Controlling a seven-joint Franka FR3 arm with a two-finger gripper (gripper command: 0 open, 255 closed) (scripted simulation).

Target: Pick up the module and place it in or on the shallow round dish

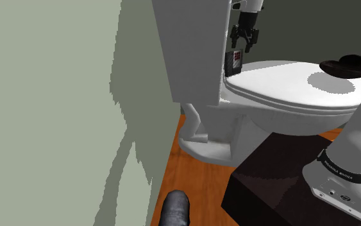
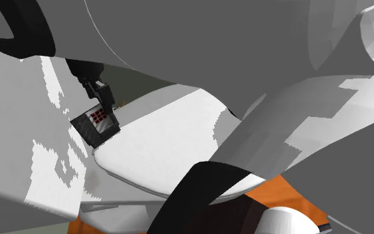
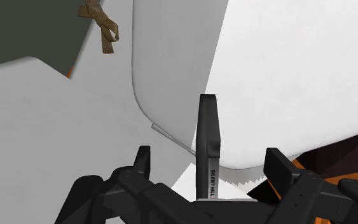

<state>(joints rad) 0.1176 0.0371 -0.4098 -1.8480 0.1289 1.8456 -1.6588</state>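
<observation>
Bathroom corner: grey-green wall (image 1: pixel 44 96), orange-brown wood floor (image 1: pixel 179 167), and a white toilet w/ closed smooth lid (image 1: pixel 281 83) serving as the work surface, boxy white tank (image 1: pixel 192 45) behind it.

Task progress is early, i.e. nothing delivered yet. The small flat dark module w/ a grid of red squares on its face (image 1: pixel 236 61) is at the rear of the lid, close beside the tank, standing on edge and tilted. Whether it rests on the lid or leans on the tank is hard to say from these angles. The black shallow round dish (image 1: pixel 345 65) sits well apart from it, at the lid's far edge toward the shoulder view's right, w/ nothing in it. Left to do, as I judge it: grasp, lift, carry across the lid, set down in the dish.

The all-black two-finger gripper (image 1: pixel 246 45) hangs right over the module. Jaws are spread wide. In the wrist view the module's thin edge runs up the middle between the fingers (image 3: pixel 144 167), w/ a clear gap on both sides, so they straddle it and grip nothing.
</observation>
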